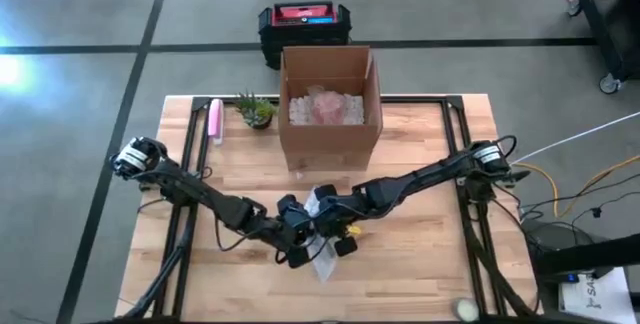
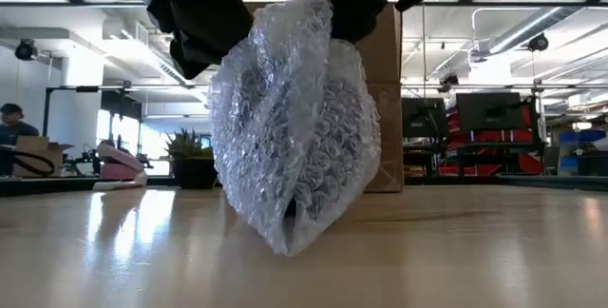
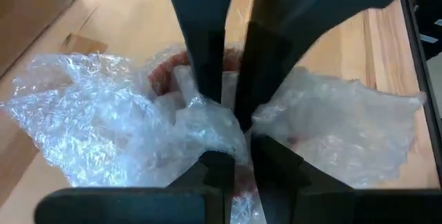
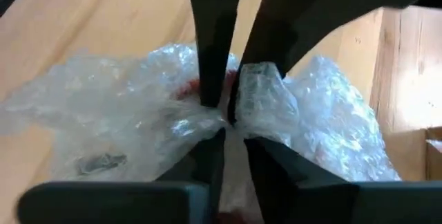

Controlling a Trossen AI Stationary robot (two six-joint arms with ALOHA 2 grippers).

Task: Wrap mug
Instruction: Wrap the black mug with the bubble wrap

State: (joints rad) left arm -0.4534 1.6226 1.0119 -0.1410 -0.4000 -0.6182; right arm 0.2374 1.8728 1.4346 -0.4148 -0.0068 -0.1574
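A bundle of clear bubble wrap [image 2: 290,127] hangs near the table's front middle, between my two grippers. The reddish mug [image 3: 166,75] shows faintly through the wrap, also in the right wrist view [image 4: 188,87]. My left gripper [image 3: 238,156] and my right gripper [image 4: 233,137] face each other, both shut on the wrap's gathered top. In the high view the left gripper [image 1: 295,234] comes from the table's left and the right gripper [image 1: 338,219] from its right. The bundle's lower tip [image 2: 285,243] is at the tabletop; whether it touches, I cannot tell. My left gripper pinches the gathered top of the bubble wrap [image 3: 217,131] between its two fingers, several crumpled layers together. It comes slanting down from the table's left. The bundle hangs below the fingers. My right gripper pinches the same gathered top [image 4: 207,122] between its two fingers, opposite the left gripper's fingers [image 4: 210,65]. It comes slanting down from the table's right. The wrap bulges out on both sides under the hold.
An open cardboard box [image 1: 330,104] with white packing peanuts stands at the far middle of the table. A small potted plant [image 1: 257,111] and a pink object [image 1: 215,121] lie to its left. A black and red case [image 1: 305,24] sits on the floor behind.
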